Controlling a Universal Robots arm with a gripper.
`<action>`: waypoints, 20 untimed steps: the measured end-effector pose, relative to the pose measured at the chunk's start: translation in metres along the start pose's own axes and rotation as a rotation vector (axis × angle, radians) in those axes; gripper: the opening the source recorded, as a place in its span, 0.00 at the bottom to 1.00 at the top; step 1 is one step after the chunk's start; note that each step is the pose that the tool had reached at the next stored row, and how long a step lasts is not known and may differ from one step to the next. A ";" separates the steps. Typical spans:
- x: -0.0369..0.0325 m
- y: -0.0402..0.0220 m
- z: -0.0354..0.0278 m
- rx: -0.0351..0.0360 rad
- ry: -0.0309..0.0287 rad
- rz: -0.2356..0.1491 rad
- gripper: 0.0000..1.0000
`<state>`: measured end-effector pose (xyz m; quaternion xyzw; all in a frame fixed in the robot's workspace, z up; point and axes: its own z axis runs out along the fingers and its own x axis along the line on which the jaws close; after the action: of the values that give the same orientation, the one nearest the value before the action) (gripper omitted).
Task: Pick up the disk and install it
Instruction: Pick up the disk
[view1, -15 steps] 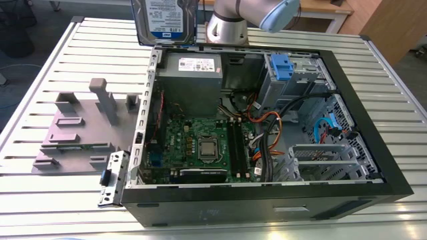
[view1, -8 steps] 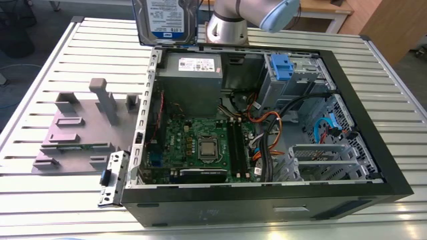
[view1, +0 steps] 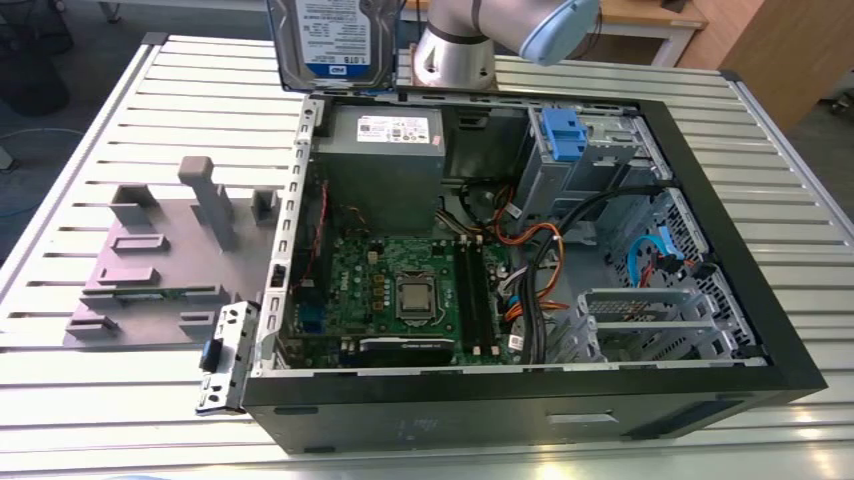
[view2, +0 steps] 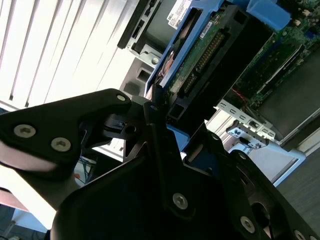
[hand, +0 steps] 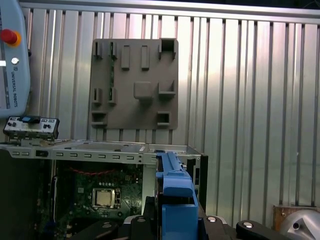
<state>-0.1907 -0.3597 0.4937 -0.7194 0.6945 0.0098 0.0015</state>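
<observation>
Lying open on the slatted table, the computer case held a green motherboard, a grey power supply, loose cables and a blue latch piece in its drive bay. The disk hung upright in the air above the case's far edge, just over the power supply and clear of the bay. The gripper was pinched onto 1 end of the disk, its black fingers pressed against the drive's sides in the second wrist view.

the disk is cut off by the exterior view's top edge.
</observation>
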 end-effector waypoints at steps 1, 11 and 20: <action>0.0000 -0.0002 0.0000 0.0001 0.0000 0.000 0.36; 0.0001 -0.0027 0.0000 0.0001 -0.0001 0.000 0.36; 0.0002 -0.0054 -0.0001 0.0000 0.0000 0.000 0.36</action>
<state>-0.1854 -0.3597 0.4937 -0.7194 0.6945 0.0098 0.0015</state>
